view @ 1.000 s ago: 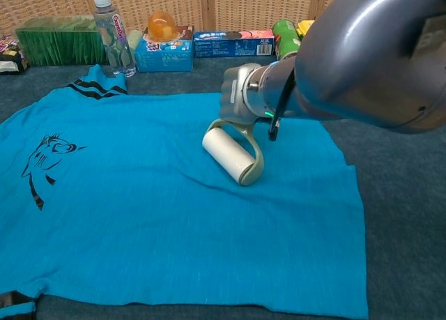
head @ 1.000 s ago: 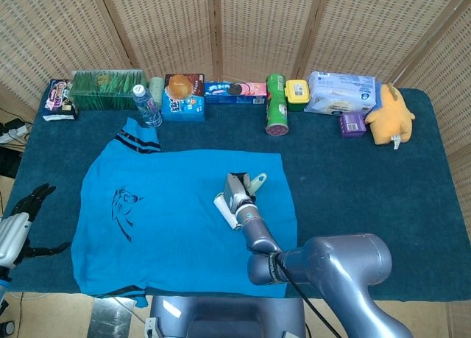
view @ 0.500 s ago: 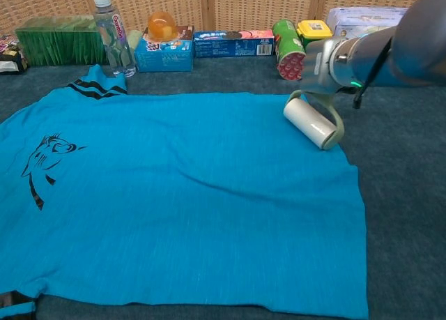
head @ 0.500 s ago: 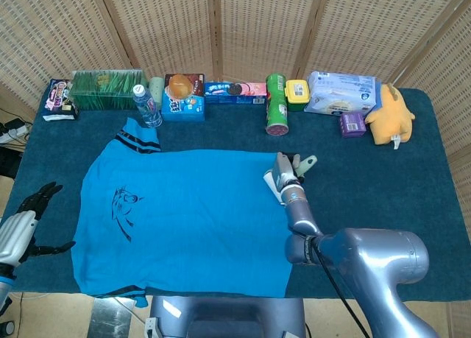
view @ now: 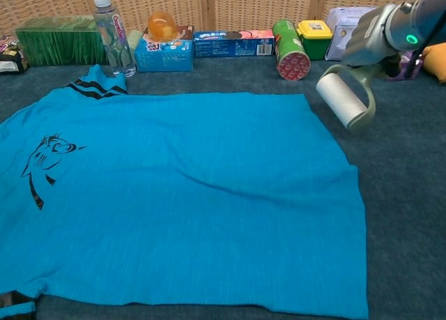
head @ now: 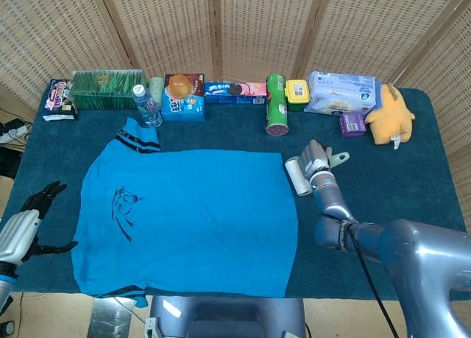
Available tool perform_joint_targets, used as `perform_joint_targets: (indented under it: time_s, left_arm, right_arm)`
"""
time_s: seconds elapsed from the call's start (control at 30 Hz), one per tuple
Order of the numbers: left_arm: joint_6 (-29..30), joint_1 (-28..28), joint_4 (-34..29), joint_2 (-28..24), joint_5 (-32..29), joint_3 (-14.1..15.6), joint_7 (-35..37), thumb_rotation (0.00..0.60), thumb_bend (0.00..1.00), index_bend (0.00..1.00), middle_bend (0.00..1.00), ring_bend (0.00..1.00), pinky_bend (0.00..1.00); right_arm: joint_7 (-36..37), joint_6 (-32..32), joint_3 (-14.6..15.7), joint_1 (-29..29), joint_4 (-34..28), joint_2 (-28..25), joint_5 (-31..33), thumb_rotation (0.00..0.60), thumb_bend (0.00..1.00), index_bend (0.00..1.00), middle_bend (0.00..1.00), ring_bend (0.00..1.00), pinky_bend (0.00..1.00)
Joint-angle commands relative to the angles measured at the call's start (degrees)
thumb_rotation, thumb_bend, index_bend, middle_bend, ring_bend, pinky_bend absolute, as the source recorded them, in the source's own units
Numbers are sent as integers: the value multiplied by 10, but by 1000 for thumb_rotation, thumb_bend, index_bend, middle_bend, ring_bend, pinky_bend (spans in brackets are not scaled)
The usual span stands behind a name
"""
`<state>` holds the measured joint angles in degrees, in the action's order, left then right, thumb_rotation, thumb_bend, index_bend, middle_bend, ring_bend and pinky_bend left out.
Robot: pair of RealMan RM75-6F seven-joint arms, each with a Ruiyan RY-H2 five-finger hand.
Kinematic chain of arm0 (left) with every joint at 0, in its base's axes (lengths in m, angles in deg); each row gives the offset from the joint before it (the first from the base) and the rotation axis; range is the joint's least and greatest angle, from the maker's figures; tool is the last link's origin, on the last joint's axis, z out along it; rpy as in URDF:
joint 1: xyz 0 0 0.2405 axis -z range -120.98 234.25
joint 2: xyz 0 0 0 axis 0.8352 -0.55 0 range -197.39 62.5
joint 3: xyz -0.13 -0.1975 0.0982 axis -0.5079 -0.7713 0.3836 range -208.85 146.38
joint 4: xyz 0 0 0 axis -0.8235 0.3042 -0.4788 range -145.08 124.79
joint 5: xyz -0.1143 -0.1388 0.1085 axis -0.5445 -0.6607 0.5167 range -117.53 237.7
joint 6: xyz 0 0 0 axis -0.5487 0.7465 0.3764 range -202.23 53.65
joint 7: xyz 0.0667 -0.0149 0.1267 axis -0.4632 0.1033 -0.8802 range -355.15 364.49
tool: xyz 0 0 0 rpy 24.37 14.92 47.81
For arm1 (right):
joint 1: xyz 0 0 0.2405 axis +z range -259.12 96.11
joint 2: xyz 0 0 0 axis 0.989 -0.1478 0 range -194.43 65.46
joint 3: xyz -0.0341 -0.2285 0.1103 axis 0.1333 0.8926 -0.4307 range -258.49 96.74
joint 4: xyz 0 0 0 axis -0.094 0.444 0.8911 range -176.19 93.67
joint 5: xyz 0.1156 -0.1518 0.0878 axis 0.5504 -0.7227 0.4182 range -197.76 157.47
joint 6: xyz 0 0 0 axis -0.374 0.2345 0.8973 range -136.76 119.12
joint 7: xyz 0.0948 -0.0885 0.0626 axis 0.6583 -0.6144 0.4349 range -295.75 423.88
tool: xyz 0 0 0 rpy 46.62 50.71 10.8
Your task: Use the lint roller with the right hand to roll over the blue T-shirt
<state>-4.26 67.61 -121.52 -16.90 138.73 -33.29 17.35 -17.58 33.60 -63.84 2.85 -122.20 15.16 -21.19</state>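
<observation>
The blue T-shirt (head: 184,216) (view: 174,194) lies flat on the dark blue table, a black print on its left half. My right hand (head: 316,160) (view: 373,37) grips the handle of the lint roller (head: 296,176) (view: 343,99). Its white roll hangs just past the shirt's right edge, over bare cloth; whether it touches the table I cannot tell. My left hand (head: 26,224) hovers over the table's left edge with fingers spread, holding nothing.
Along the back stand a water bottle (head: 146,105), snack boxes (head: 183,97), a green can (head: 276,104) (view: 289,49), a yellow tub (head: 296,93), tissue packs (head: 340,93) and a yellow plush toy (head: 388,114).
My right hand has swept the roller rightward from the middle of the shirt, across its right part and off its right edge. The left hand barely moved.
</observation>
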Motion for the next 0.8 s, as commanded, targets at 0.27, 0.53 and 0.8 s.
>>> perform_joint_targets:
  time_s: [0.27,0.53,0.8]
  left_arm:
    - [-1,1,-1,-5,0,-1,4,600,89,0,0,0,18]
    - [-3,4,-5,-6,-1,-2,3,600,88,0,0,0,18]
    - [-6,9,-11,-5,-1,-4,-4,600,87,0,0,0,18]
  right_arm:
    - [80,-112,40,-11,42,-38,55,600,411,67,118,153,369]
    - [158,-135,41,-22,50,-56,21,600,0,0,0,0,197]
    - [274,-136,-6,-85,41,-97,-122,600,0,0,0,0,153]
